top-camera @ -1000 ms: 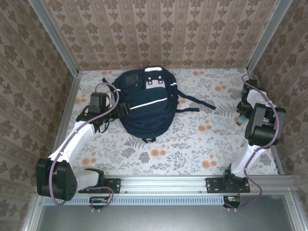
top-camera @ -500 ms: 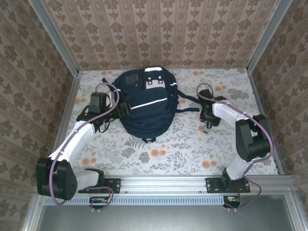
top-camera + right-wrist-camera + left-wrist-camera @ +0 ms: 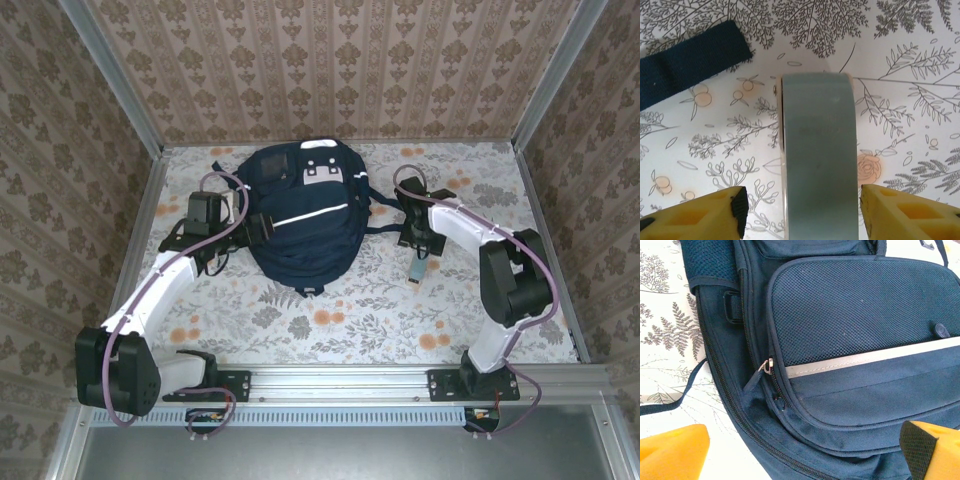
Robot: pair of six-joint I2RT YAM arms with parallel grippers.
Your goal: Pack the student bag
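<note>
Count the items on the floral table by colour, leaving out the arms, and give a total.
Navy blue: 1, the student bag
Grey-blue: 1, a slim flat block
Total: 2

Navy, white-striped student bag (image 3: pixel 300 225); floral-print table (image 3: pixel 370 310); grey-blue block (image 3: pixel 820 160).

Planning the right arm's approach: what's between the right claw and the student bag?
Top view: between the right claw and the student bag lie only the bag's dark straps, on the otherwise bare floral table cover.
</note>
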